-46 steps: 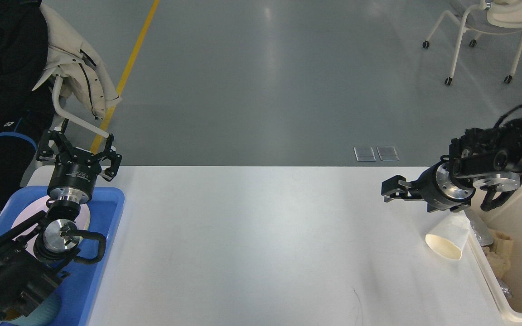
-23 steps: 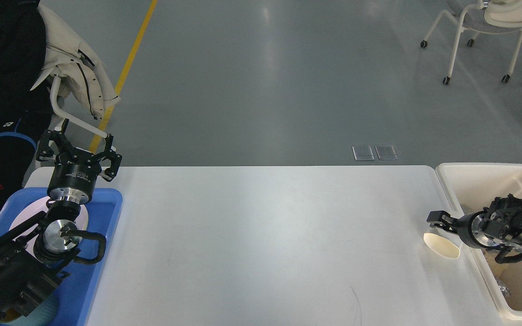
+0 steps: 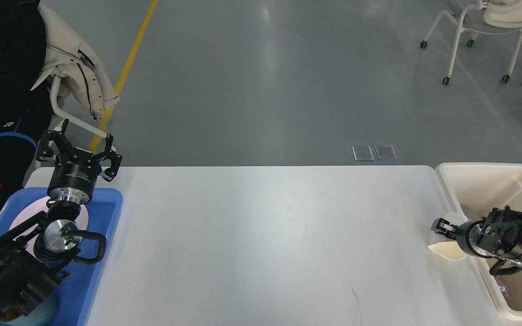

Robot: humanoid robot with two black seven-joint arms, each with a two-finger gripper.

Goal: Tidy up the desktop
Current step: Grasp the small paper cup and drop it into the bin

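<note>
The room is wide and bare, a grey polished floor (image 3: 261, 77) with a yellow line (image 3: 123, 74) running off at the left and a white wheeled chair (image 3: 483, 27) far off at the right. The desktop (image 3: 261, 244) fills the near half of the view, white, matte, round-cornered, nearly bare. A blue tray (image 3: 102, 253) lies at its left end, with a white plate (image 3: 82, 217) in it; a cream bin (image 3: 483, 181) stands hard against its right end, crumpled paper low inside. A beige jacket (image 3: 73, 59) hangs over a chair at the left, beside a person in dark clothes (image 3: 2, 68); a small white logo on the trousers is too small to read.

The left gripper (image 3: 79, 151) stands up above the tray's far edge, fingers spread wide, holding nothing. The right gripper (image 3: 442, 225) reaches from over the bin onto the desktop's right edge, at a paper cup (image 3: 447, 251) lying on its side; it is small and dark, and I cannot tell whether its fingers grip the cup.
</note>
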